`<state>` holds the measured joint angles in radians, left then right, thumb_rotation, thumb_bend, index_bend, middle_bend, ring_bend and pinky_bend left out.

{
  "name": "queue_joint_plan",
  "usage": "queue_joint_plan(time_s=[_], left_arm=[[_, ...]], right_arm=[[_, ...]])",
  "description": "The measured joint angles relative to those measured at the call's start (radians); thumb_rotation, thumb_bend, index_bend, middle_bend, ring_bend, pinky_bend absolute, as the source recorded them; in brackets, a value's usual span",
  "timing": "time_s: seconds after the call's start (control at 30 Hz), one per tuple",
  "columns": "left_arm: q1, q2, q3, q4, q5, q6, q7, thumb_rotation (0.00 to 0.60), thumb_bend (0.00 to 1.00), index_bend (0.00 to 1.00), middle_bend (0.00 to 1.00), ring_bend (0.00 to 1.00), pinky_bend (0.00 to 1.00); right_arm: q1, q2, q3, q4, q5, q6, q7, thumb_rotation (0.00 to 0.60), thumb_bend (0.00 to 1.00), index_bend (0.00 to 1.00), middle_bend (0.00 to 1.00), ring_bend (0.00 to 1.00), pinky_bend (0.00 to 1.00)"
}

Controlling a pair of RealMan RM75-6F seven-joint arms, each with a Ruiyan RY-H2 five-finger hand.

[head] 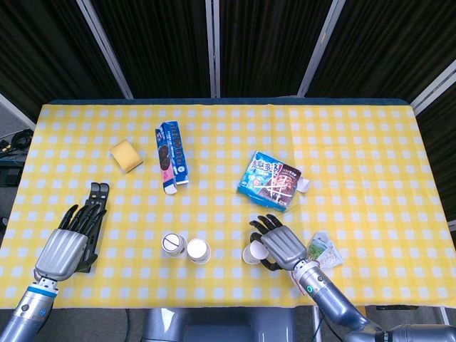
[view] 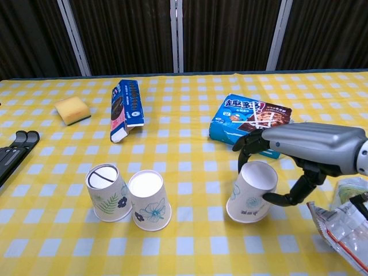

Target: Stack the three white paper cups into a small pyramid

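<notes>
Right robot hand (view: 299, 152) gripping tilted paper cup (view: 251, 192) (fingers wrapped), left robot hand (head: 68, 246) spread, empty

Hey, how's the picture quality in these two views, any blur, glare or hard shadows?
Head view: sharp and evenly lit, soft shadows only, slight wide-angle bowing of the yellow checked tablecloth edge. Chest view: sharp too, with mild sheen on the right hand and the crinkled clear plastic bag; the white paper cup it grips shows no blur.
</notes>
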<state>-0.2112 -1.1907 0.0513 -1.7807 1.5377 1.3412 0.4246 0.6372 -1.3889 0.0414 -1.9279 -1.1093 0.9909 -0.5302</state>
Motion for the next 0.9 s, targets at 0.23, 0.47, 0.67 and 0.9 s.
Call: queue_joint_plan(time_s=[0.23,0.47,0.67,0.9], left_arm=[[0.003,0.005,-0.001,-0.004,0.006,0.004,-0.008,0.6,0.22,0.0,0.0,0.0,0.0],[0.002,0.013,-0.003,-0.003,0.005,-0.003,-0.026,0.6,0.22,0.0,0.0,0.0,0.0],[-0.003,0.019,-0.005,0.002,0.004,-0.014,-0.043,0.6,0.22,0.0,0.0,0.0,0.0],[-0.005,0.027,-0.006,0.002,0.004,-0.019,-0.062,0.6,0.22,0.0,0.0,0.0,0.0]], right_arm=[[0.032,0.0,0.056,-0.054,-0.011,0.025,-0.018,0.6,0.3,0.43,0.11,0.0,0.0],[0.082,-0.048,0.106,-0.069,0.011,0.034,-0.051,0.6,0.29,0.43,0.11,0.0,0.0],[0.132,-0.13,0.14,-0.035,0.046,0.026,-0.062,0.6,0.29,0.43,0.11,0.0,0.0],[0.202,-0.236,0.173,0.019,0.099,0.033,-0.112,0.6,0.29,0.43,0.11,0.0,0.0]])
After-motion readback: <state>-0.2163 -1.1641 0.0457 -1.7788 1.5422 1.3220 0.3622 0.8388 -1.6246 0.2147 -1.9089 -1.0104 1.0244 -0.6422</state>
